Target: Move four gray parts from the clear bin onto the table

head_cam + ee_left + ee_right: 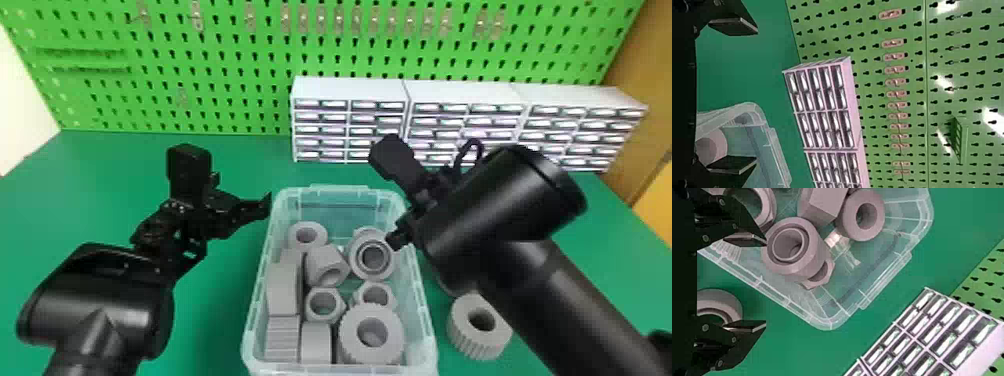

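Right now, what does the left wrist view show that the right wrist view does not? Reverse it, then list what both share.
Left wrist view: a row of clips, a small green holder.
Right wrist view: a hexagonal gray part in the clear bin, a gray part outside on the table.
Both: the bin, a round gray part inside it, drawer units, pegboard.

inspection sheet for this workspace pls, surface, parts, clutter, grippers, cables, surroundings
Surface: flat green tabletop
Job's things: clear plastic bin holding mixed gray round and hexagonal parts; at least one ribbed gray ring on the table, right of the bin
Clutter: white cabinets of small drawers at the back
Grippers: left gripper open, holding nothing; right gripper open, holding nothing, by the bin's right side
Cables: black cable loop at the right wrist
Surroundings: green pegboard with metal hooks behind the table
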`<state>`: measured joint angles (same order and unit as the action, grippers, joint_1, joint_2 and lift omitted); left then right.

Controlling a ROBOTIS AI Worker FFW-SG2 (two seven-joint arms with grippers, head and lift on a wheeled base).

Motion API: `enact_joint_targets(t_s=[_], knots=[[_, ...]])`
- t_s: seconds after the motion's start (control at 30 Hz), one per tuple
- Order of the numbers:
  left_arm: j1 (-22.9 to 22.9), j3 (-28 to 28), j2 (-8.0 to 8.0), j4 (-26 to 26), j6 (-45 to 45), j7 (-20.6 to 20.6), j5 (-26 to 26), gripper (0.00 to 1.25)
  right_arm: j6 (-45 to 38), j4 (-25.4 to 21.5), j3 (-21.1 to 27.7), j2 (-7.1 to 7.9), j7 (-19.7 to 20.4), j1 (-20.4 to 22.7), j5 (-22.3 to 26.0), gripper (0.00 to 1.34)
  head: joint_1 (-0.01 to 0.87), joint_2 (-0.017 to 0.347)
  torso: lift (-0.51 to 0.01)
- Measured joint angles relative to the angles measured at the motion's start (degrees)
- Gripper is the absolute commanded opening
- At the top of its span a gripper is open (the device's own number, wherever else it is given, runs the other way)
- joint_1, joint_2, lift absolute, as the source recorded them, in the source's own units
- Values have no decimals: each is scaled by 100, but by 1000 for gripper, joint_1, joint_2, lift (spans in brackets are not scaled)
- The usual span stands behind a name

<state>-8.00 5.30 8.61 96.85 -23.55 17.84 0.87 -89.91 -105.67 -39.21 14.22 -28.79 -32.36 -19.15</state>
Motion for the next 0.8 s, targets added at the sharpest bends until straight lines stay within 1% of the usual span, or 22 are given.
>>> enact_joint_targets(t_s=[0.17,0.3,0.6,0.8], knots=[[0,-1,-1,-1,2,-1,0,1123,0,276,-240,-13,-3,-177,43,816,686,26,-50],[0,4,-3,-12,6,-4,0,1123,0,474,-502,5,-4,-349,119,816,686,26,-50],[0,-29,-9,-17,9,-9,-7,1123,0,799,-735,-8,-3,-603,156,818,686,26,-50],[0,-38,-9,-22,9,-8,-8,1123,35,1040,-969,26,-5,-785,292,816,686,26,-50]])
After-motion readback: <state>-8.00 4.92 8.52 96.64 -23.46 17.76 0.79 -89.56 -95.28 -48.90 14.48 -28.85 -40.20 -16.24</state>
